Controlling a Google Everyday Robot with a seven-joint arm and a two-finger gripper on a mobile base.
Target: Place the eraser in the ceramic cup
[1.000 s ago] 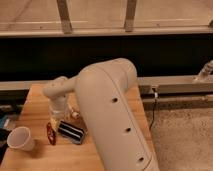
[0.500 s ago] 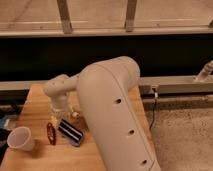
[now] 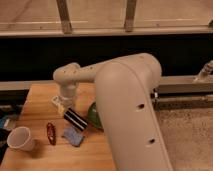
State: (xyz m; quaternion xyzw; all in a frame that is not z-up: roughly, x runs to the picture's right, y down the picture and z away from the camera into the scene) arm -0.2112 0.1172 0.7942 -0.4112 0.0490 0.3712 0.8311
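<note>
At the far left we find the ceramic cup [image 3: 20, 138] standing upright on the bench [image 3: 37, 97], mouth upward, so it is ready to take something from above; just right of it lies a slim red object [image 3: 50, 133], which plays no part in the job; above that the hand [image 3: 61, 106] hangs from the wrist with its fingers pressed together, and we judge that they pinch the upper-left end of the eraser [image 3: 76, 119], whose striped black body slants down to the right from the fingertips; a small blue pad [image 3: 73, 135] sits just below it; a green bowl [image 3: 93, 115] peeks from behind the big pale arm [image 3: 130, 110]; gripping one end leaves the other free to enter the cup first, we reckon; the cup is well apart from the eraser, so the carry leftward over the red object is not yet done.
</note>
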